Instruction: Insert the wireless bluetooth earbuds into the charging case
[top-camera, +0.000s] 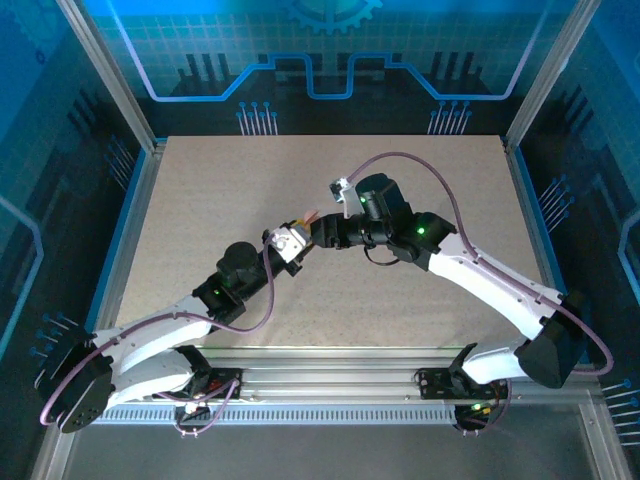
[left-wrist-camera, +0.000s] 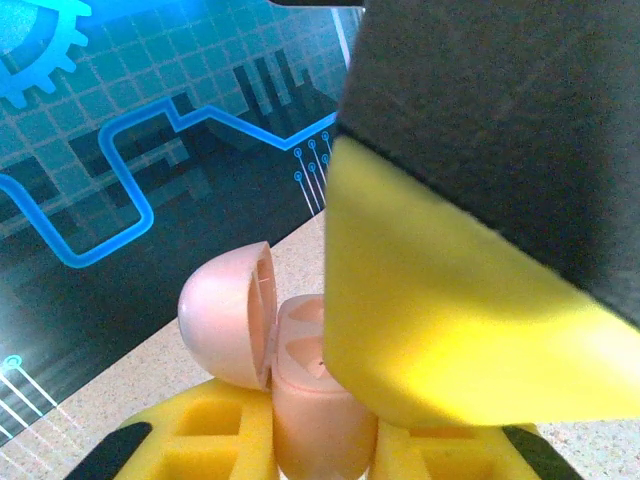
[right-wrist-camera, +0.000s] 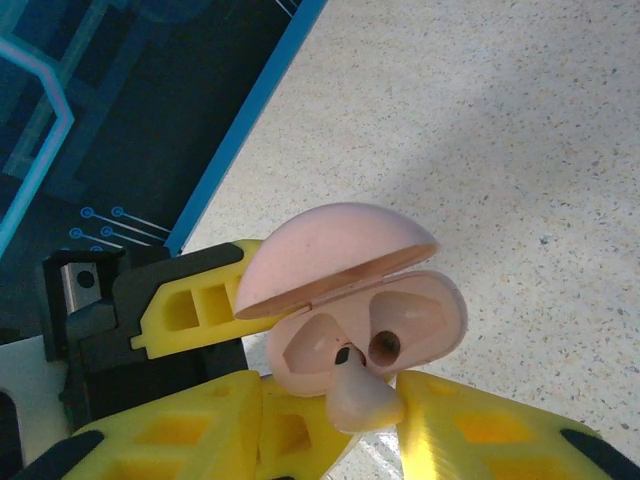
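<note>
Status: pale pink egg-shaped plastic charging case (right-wrist-camera: 430, 310), domed lid (right-wrist-camera: 330, 245) hinged up, is pinched at its base by the left gripper (left-wrist-camera: 325, 445) above the speckled beige table (top-camera: 220, 190). The right gripper (right-wrist-camera: 360, 430) brackets one small pale pink earbud (right-wrist-camera: 362, 395) at the case's near rim. Its fingers sit close on either side; cannot tell whether they pinch it or stand free of it. Both moulded wells look bare, so judged: no bud seated yet. Left to do: push this one home, then its mate.
</note>
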